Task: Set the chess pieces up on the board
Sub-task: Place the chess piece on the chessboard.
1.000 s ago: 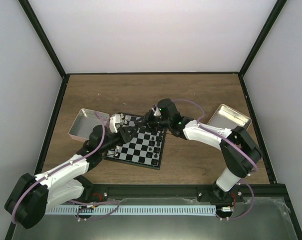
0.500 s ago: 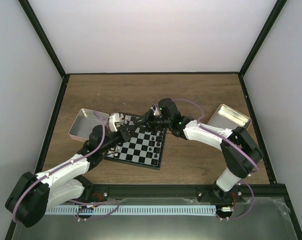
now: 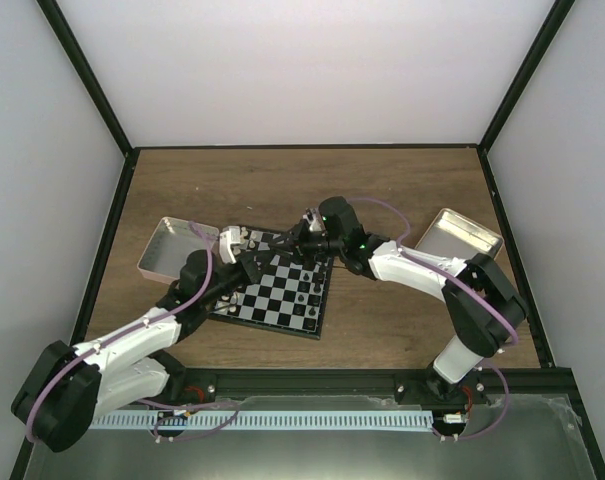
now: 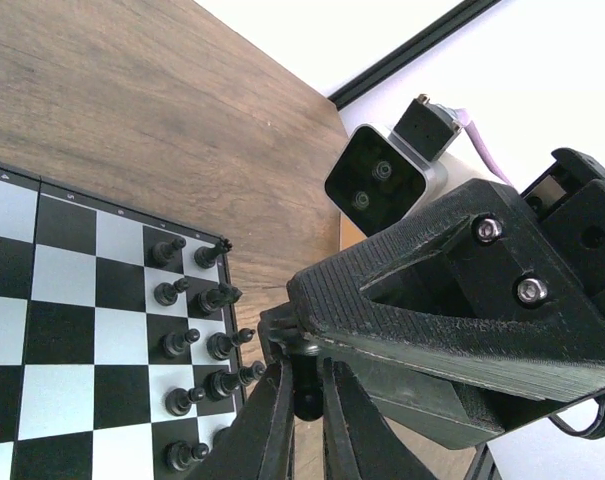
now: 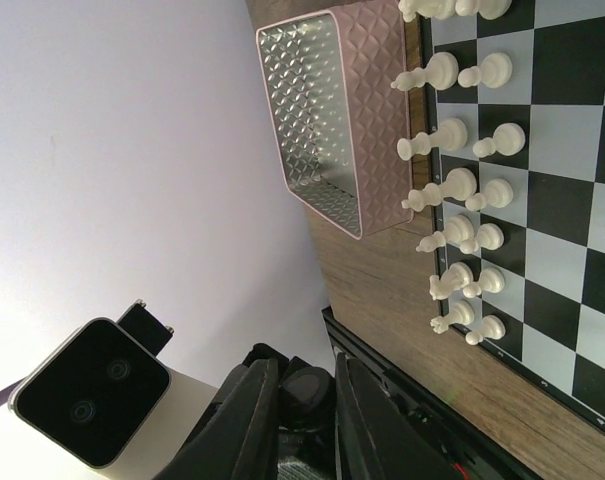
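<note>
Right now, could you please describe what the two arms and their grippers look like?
The left arm and right arm have white shells, black joints and a looping lilac cable each. The left gripper and right gripper are black, ridged plastic.

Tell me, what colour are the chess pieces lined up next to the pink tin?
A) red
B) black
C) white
C: in the right wrist view, the chess pieces along the edge of the board nearest the pink tin are white.

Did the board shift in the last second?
No. In the top view the board has its near corner at the same spot on the table, with the same gap to the pink tin.
</note>
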`<state>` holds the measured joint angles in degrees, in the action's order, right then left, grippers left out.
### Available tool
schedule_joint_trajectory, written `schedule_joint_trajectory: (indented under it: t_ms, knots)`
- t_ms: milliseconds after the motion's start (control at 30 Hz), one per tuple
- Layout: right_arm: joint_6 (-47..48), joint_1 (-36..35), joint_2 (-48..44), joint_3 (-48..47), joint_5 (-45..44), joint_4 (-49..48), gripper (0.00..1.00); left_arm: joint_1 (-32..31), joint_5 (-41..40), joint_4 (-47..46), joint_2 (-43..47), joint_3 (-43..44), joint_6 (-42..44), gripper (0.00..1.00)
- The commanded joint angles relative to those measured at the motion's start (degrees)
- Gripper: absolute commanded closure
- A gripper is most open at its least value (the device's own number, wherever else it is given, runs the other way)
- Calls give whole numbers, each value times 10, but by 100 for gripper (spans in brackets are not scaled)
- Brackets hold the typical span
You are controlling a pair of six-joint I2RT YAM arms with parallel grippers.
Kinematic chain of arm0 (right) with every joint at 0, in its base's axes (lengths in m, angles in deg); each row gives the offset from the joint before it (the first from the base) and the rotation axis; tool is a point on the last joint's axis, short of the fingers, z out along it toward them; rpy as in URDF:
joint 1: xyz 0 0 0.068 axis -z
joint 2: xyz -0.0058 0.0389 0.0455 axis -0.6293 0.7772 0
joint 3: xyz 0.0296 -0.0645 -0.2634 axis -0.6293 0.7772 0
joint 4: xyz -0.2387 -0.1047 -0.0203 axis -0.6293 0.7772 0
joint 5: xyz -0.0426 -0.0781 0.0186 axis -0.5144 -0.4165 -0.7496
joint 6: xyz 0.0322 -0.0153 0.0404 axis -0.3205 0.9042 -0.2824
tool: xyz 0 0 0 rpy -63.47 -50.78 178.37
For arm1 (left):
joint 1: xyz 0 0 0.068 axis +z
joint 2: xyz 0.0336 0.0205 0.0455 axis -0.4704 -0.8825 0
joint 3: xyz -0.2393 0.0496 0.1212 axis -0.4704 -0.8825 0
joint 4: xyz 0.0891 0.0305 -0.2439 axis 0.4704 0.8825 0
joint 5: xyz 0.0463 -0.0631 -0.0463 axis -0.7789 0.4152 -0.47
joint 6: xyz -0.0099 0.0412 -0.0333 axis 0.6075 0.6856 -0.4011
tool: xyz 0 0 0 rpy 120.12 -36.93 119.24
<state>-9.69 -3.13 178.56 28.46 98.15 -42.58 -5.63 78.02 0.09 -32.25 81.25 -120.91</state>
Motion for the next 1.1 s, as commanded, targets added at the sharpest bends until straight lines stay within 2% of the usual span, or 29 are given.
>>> schedule_joint_trajectory:
  t_ms: [0, 133, 267, 333, 467, 667, 867, 1067]
  knots:
    - [25, -1, -22, 0, 5, 10, 85, 0, -15, 2, -1, 9, 19, 96]
    - [53, -1, -29, -4, -22, 33, 76, 0, -16, 88, 5, 26, 32, 96]
    - [84, 0, -43, -8, -62, 59, 53, 0, 2, 190, 7, 49, 46, 96]
    - [102, 2, -53, -9, -86, 74, 44, 1, 15, 247, 6, 62, 53, 96]
    - [141, 11, -87, 4, -143, 111, 42, 0, 53, 365, -6, 93, 68, 96]
    - [219, 18, -166, 30, -292, 184, 40, -11, 106, 516, -43, 150, 121, 96]
    - [270, 19, -241, 71, -416, 233, 37, -67, 81, 656, -140, 229, 180, 96]
    - [287, 29, -299, 123, -469, 242, 34, -117, 62, 731, -235, 310, 214, 96]
